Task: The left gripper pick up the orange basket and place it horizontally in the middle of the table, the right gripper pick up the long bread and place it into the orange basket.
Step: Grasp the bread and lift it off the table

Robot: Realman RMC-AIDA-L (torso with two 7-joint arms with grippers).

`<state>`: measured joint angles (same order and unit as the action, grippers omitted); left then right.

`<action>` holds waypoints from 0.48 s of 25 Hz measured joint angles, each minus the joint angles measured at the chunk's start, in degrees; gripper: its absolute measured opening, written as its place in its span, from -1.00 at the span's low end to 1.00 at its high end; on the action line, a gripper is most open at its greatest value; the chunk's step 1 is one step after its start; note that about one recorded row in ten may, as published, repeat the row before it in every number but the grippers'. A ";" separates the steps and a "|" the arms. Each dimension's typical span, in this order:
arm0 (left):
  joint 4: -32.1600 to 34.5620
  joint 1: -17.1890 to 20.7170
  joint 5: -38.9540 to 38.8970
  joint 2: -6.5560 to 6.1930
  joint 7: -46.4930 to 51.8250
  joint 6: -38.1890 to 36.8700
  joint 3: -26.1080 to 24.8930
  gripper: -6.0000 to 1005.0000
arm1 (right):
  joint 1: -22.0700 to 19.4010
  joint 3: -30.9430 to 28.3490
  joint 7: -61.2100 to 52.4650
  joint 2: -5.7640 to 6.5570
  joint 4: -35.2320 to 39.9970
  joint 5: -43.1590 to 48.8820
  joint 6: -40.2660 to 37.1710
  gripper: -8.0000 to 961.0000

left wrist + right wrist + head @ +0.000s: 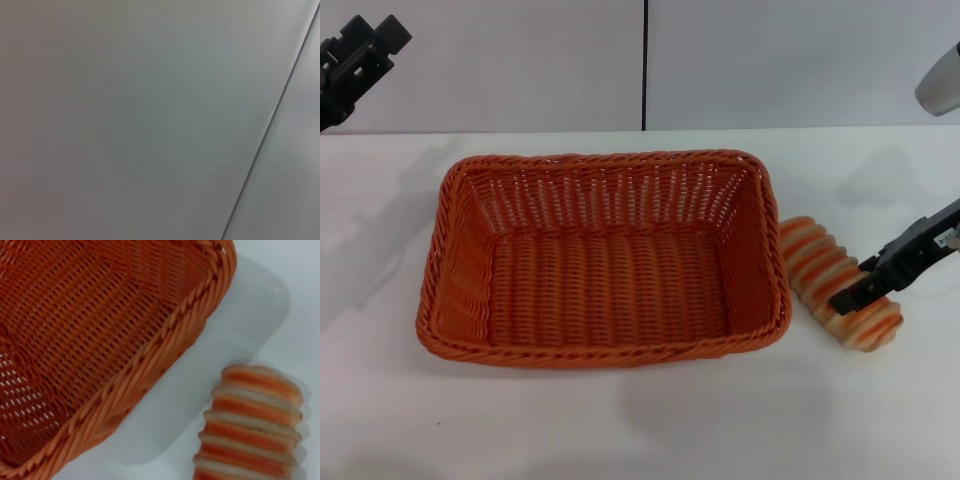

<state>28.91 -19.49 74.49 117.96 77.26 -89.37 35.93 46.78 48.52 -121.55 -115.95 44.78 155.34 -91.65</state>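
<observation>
The orange basket (605, 260) stands lengthwise across the middle of the white table (620, 420), and nothing lies inside it. Just off its right end lies the long bread (820, 262), cream with orange stripes, flat on the table. My right gripper (858, 290) reaches in from the right and sits over the near end of the bread. The right wrist view shows the basket's corner (165, 340) and the bread (250, 425) beside it. My left gripper (368, 38) hangs open, raised at the far left above the table's back edge.
A pale wall with a dark vertical seam (645, 60) runs behind the table, and the left wrist view shows only that wall (125, 120). White tabletop lies in front of the basket and to its left.
</observation>
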 joint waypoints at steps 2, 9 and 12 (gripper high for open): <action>-0.01 0.15 -0.02 0.01 0.00 -0.22 -0.05 0.61 | 0.04 0.00 0.00 -0.02 -0.25 0.00 0.04 0.67; -0.76 0.29 -0.05 -0.01 0.08 -0.51 -0.07 0.61 | 0.11 0.00 0.22 -0.30 -0.65 -0.31 0.10 0.51; -0.79 0.34 -0.05 -0.01 0.10 -0.68 -0.07 0.61 | 0.04 0.00 0.46 -0.33 -0.56 -0.42 -0.08 0.37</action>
<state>28.12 -19.15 74.44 117.95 77.36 -90.05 35.86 46.83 48.52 -121.09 -116.28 44.22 154.92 -91.72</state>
